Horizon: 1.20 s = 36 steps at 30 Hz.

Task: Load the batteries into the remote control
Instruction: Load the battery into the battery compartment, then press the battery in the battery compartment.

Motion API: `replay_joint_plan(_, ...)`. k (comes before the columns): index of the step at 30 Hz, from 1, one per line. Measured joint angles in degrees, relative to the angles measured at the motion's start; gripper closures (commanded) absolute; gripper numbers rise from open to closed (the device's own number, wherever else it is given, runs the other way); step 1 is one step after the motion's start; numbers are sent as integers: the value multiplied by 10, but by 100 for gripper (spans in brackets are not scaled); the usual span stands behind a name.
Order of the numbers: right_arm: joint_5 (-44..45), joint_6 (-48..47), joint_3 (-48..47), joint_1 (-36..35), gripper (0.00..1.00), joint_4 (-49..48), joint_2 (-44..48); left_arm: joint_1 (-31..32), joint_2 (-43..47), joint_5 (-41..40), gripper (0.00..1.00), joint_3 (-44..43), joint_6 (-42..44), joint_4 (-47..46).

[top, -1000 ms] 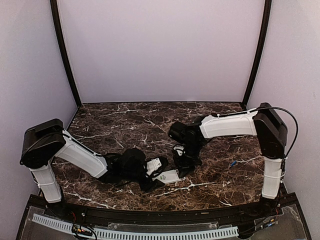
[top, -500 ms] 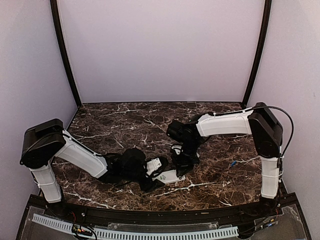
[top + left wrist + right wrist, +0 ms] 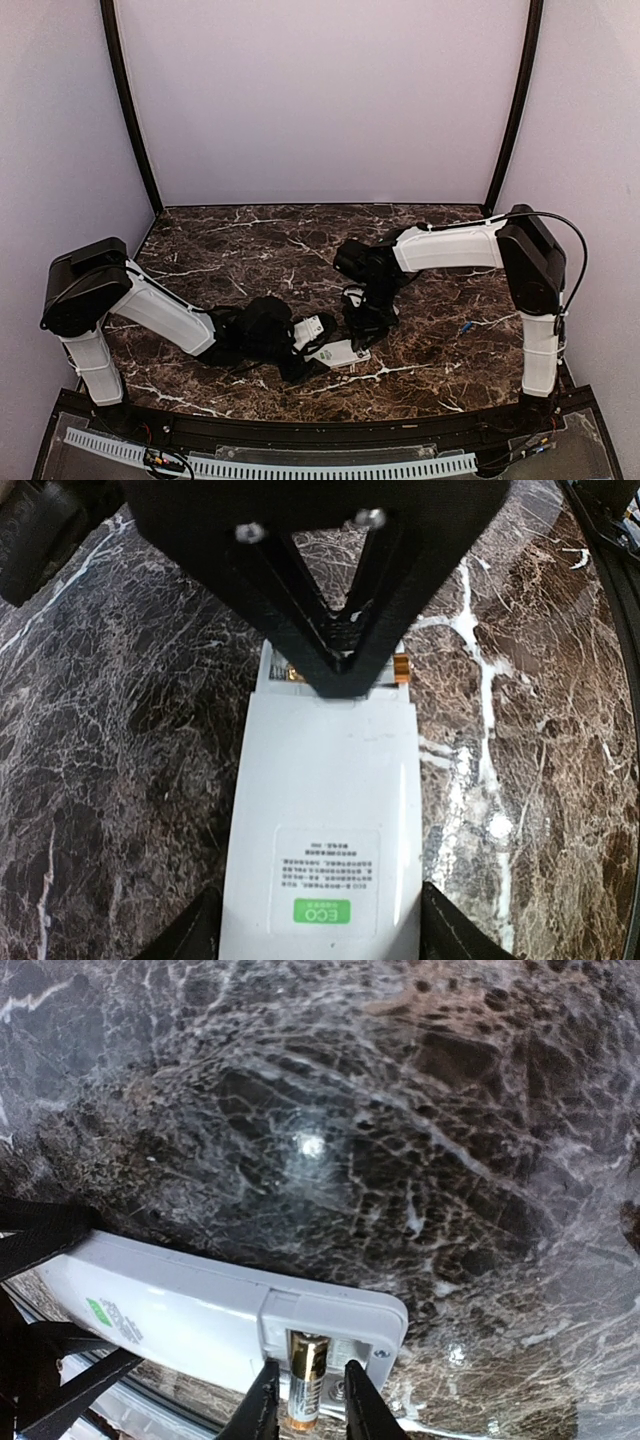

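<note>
The remote control (image 3: 320, 820), a white slab laid face down with a green ECO label (image 3: 322, 912) on its back, is found near the middle of the desk's (image 3: 250, 240) near edge. It is clamped along its long sides by the left claw (image 3: 320, 932). In the uncovered compartment (image 3: 335, 1345) at its end a gold-and-black battery (image 3: 305, 1360) is seated, flanked by the narrowly parted right claw (image 3: 312, 1405), with a slight gap seen on each side. A second battery (image 3: 465, 327), marked blue, is seen toward the right edge.

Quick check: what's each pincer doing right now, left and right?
Left pincer: closed on the remote control, clamping its long sides.
Right pincer: open, straddling a battery seated in the remote's compartment, not gripping it.
</note>
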<state>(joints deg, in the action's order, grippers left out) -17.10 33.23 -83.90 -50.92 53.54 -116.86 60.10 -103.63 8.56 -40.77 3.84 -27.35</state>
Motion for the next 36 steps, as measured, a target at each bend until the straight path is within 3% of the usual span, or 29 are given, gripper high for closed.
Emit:
replay_joint_plan(11, 2, -3, 4, 1, 71, 8, 24, -1, -2, 0, 37, -1, 0, -2)
replay_joint_plan(36, -43, 18, 82, 1, 83, -37, 76, -1, -2, 0, 37, -1, 0, -2)
